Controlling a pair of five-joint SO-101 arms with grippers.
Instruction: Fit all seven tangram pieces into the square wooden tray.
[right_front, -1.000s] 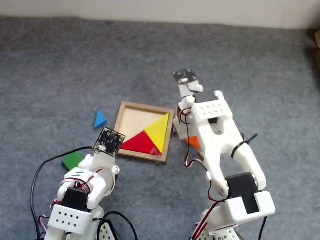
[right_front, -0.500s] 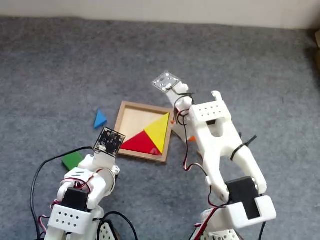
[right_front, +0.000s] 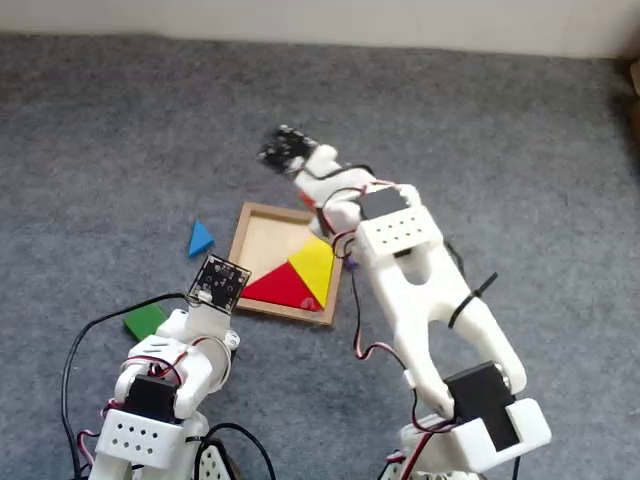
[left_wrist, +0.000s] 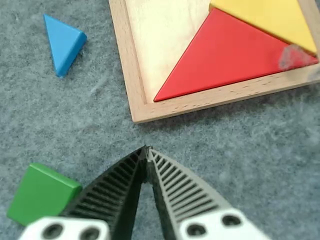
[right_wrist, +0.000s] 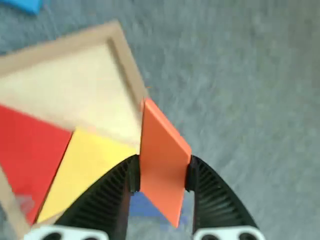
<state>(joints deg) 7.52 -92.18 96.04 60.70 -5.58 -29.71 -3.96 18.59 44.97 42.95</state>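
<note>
The square wooden tray (right_front: 248, 240) lies mid-carpet, holding a red triangle (right_front: 280, 288) and a yellow triangle (right_front: 315, 265) in its near right half. My right gripper (right_wrist: 161, 164) is shut on an orange piece (right_wrist: 162, 160), held on edge above the tray's (right_wrist: 122, 47) far right corner. A blue triangle (right_front: 200, 238) lies left of the tray and a green piece (right_front: 145, 322) lies further toward the near left. My left gripper (left_wrist: 146, 151) is shut and empty, low over the carpet just short of the tray's near left corner (left_wrist: 142, 112).
Grey carpet surrounds the tray. A bluish piece (right_wrist: 145, 207) lies under the held orange piece, by the tray's right edge. The right arm (right_front: 420, 280) spans the carpet right of the tray. Black cable (right_front: 100, 325) loops beside the left arm.
The right arm has swung left from the carpet beside the tray's right edge to above the tray's far right corner. The left arm has not moved.
</note>
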